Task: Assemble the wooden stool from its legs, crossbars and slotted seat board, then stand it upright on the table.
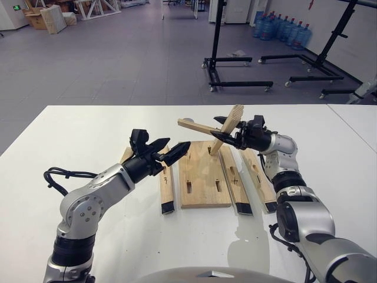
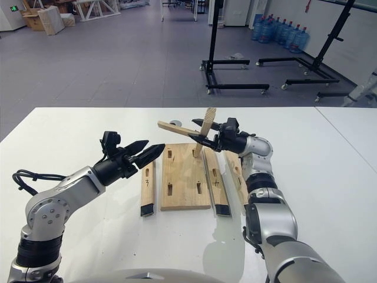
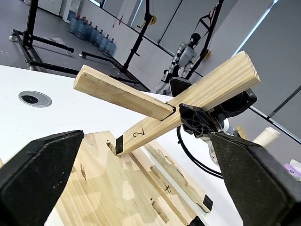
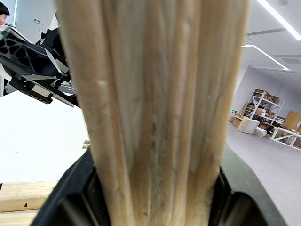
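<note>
Counter (image 1: 76,130) spreads white and broad under both my arms, and the slotted seat board (image 1: 203,183) lies flat near its middle. A loose leg (image 1: 167,190) lies flat just beside the board's left edge. Two more legs (image 1: 237,183) lie side by side along its right edge, all three with their dark tips toward me. My right hand (image 1: 226,131) is clamped around a tilted leg (image 1: 234,115), held above the board's far end. Its dark-tipped lower end is down at the board by one of the far slots; whether it sits in the slot I cannot tell. A crossbar (image 1: 197,126) is joined to the tilted leg and sticks out toward my left, roughly level. My left hand (image 1: 178,143) hovers over the loose leg near the board's far left corner. Its fingers are spread wide with nothing between them, pointing toward the crossbar.
</note>
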